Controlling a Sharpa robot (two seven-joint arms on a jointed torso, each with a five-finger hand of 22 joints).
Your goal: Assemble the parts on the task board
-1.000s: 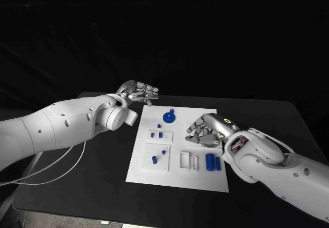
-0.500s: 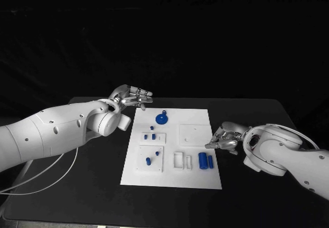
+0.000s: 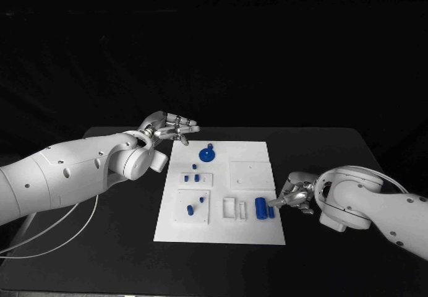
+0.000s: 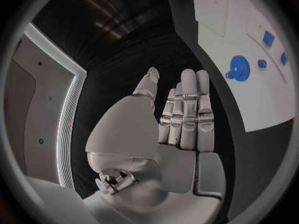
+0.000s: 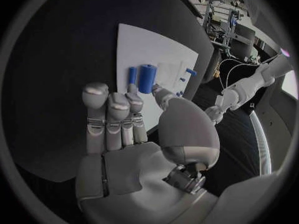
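The right hand [image 3: 294,199] has dropped back from the middle of the task board [image 3: 252,154] to its right edge, and now it sits low, fingers curled and holding nothing, fingertips just beside the 2 blue cylinders [image 3: 264,208] near the board's front right. That looks like a pick lining up. The left hand [image 3: 169,128] stays at the far left corner, open and empty, near the blue gear [image 3: 207,154].
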